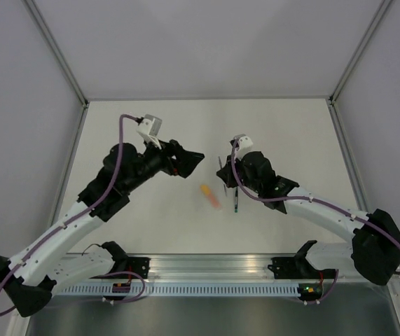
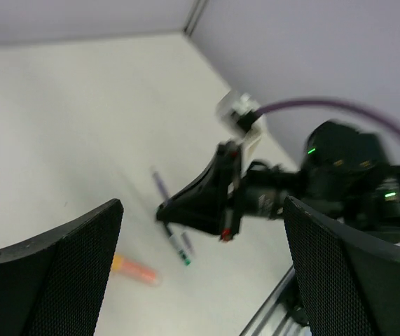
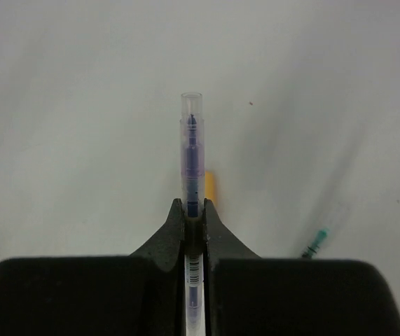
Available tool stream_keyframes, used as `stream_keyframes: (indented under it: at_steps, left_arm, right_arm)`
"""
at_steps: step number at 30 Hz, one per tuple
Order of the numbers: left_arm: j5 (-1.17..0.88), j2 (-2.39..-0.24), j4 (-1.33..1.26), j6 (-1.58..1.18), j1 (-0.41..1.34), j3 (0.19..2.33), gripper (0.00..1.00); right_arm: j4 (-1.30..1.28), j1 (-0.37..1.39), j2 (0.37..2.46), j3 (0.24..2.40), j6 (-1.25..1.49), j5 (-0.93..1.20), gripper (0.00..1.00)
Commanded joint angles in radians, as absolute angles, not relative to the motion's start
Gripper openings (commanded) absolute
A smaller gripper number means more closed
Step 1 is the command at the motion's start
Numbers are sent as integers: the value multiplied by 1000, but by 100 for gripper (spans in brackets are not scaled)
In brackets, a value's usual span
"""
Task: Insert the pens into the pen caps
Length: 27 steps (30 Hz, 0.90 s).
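My right gripper [image 3: 191, 206] is shut on the thin silver-grey pen [image 3: 191, 150], which sticks out forward with a clear tube over its purple tip. In the top view this gripper [image 1: 225, 176] hovers right of the table's middle. The pink-orange marker [image 1: 211, 195] lies on the table with a yellow-orange end [image 2: 119, 262]. The dark pen with a green tip [image 1: 235, 201] lies beside it and also shows in the left wrist view [image 2: 178, 246]. My left gripper [image 1: 185, 161] is open and empty, held above the table and facing the right gripper [image 2: 200, 203]. No loose cap shows.
The white table [image 1: 284, 126] is walled by grey panels with metal posts at the back corners. An aluminium rail [image 1: 214, 269] with both arm bases runs along the near edge. A purple cable [image 1: 122, 150] loops over the left arm.
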<state>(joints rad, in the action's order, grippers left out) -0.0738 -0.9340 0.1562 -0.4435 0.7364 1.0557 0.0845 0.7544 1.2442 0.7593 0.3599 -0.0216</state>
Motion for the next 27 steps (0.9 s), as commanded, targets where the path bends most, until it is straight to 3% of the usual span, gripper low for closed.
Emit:
stream_keyframes:
  at_steps: [1,5,9,16,24,27]
  left_arm:
    - [60,-982,158,-459,738,864,100]
    - [153,-1015,85,-480,738,735,100]
    - [77,-1039,55,-454,732,715,100]
    - [109,-974,37,-425,732,670,100]
    - [178,-920,43,-425,733,647,100]
    - [181,-917,40,-419,732,643,100]
  right_arm:
    - [14,738,1302,738,488,-135,0]
    - [-27,735,1396,761,512,-182,2]
    - [-29,735,1503,770,543,-210,4]
    - [-23,727,1563,778,580,-196,25]
    - [-60,727,1530,785,580,-189,38]
    - [-127,727,1476,828,565,-213,51]
